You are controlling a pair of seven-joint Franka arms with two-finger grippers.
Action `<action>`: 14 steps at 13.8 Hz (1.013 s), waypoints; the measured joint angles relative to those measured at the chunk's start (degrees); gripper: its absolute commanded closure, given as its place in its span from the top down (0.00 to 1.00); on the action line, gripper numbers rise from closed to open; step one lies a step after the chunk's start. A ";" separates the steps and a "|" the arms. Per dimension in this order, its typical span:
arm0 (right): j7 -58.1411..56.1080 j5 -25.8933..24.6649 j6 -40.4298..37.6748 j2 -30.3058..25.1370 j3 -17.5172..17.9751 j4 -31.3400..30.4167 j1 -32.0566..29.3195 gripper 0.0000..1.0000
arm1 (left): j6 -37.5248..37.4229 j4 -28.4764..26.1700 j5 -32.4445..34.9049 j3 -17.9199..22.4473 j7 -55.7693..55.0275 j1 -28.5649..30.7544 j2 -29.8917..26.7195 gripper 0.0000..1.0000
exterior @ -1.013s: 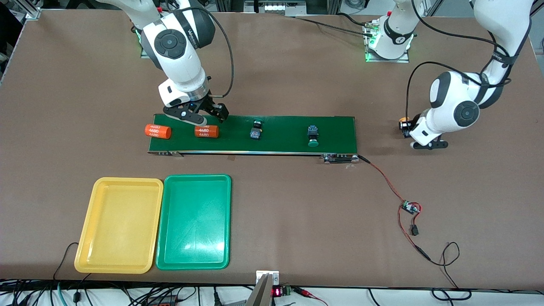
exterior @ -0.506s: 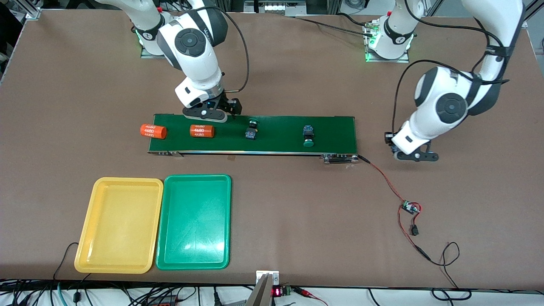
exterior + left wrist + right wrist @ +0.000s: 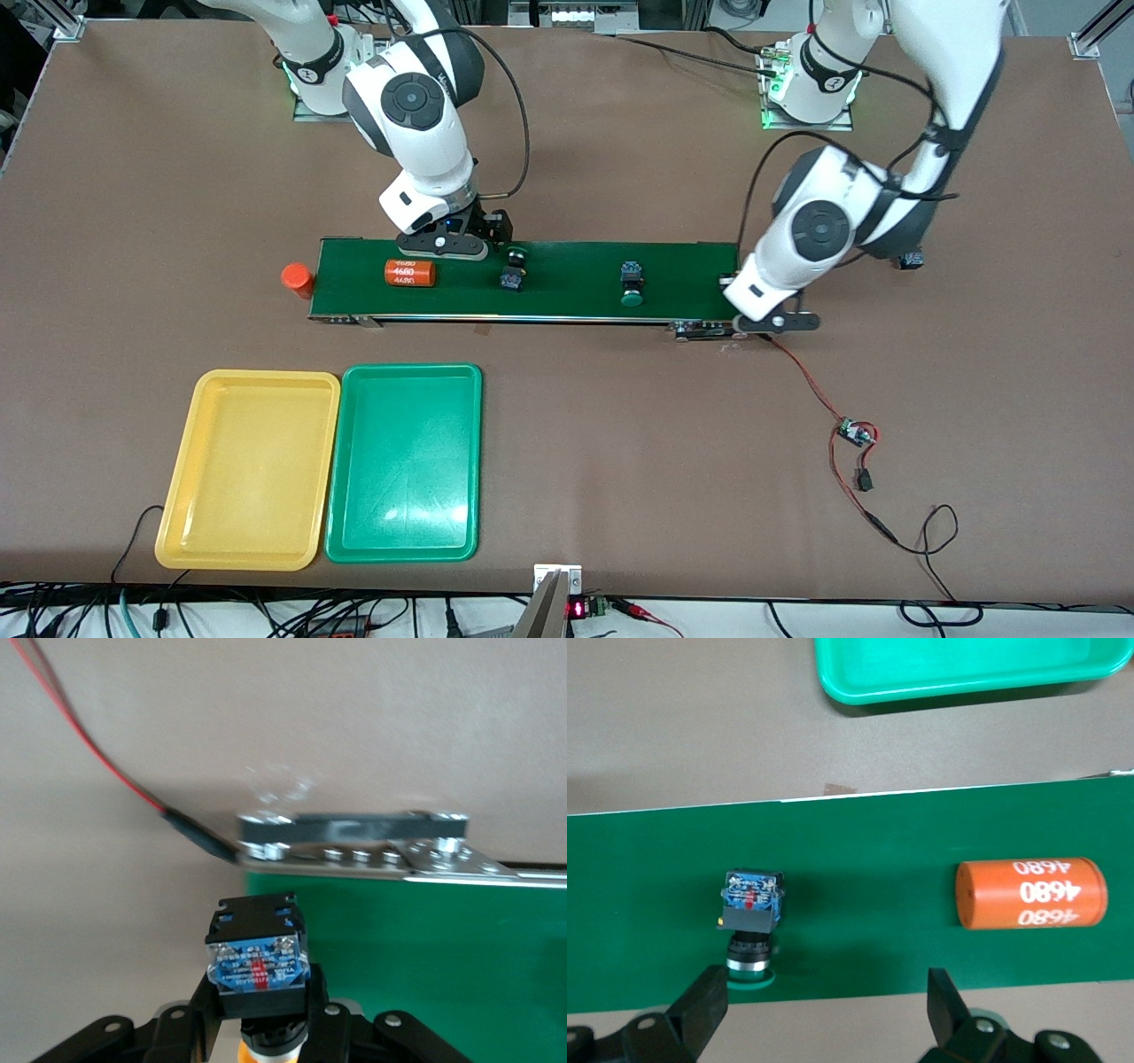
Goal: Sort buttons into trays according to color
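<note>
Buttons are what I am sorting, and so far none has reached a tray: the yellow tray (image 3: pixel 248 470) and the green tray (image 3: pixel 405 462) both lie bare, side by side on the surface (image 3: pixel 620 461).

My left pincer (image 3: pixel 261 1041) is clamped on a yellow-capped button (image 3: pixel 257 961), blue-and-black body up and orange cap down between the fingers; it hangs over the end of the conveyor belt (image 3: pixel 567 279) that lies toward my left arm's base, beside the red wire (image 3: pixel 802 377).

My right pincer (image 3: pixel 828 1014) stands wide and holds nothing. It hovers well above the belt, with a green-capped button (image 3: pixel 751 917) lying on the belt between its spread fingers (the cap points toward the pincer). An orange cylinder (image 3: pixel 1030 893) lies on the belt just outside that pincer's span. A second green-capped button (image 3: pixel 631 283) lies on the belt between my two pincers. Another orange cylinder (image 3: pixel 297 278) stands off the belt's end toward my right arm.

I judge the task barely begun: one button in hand, one about to be gripped, one waiting; I cannot tell where the fourth is.
</note>
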 measured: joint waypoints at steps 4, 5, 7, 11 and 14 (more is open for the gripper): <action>-0.06 -0.04 3.80 3.45 -0.02 0.30 0.05 1.00 | 0.00 0.89 -4.97 0.02 -0.91 -1.76 1.92 0.00; -0.07 -0.05 4.56 4.17 -0.02 0.37 0.06 1.00 | 0.00 1.02 -5.17 0.02 -0.92 -1.77 1.91 0.00; -0.09 -0.06 5.54 5.15 -0.04 0.45 0.07 1.00 | 0.00 1.22 -5.18 0.01 -0.60 -1.93 1.91 0.01; -0.38 -0.10 7.08 6.61 -0.04 0.48 0.09 1.00 | -0.33 1.26 -5.16 0.00 5.09 -3.15 1.91 0.13; -0.44 -0.15 7.93 7.86 -0.06 0.50 0.09 1.00 | -0.78 0.92 -5.16 0.00 6.13 -3.21 1.96 1.00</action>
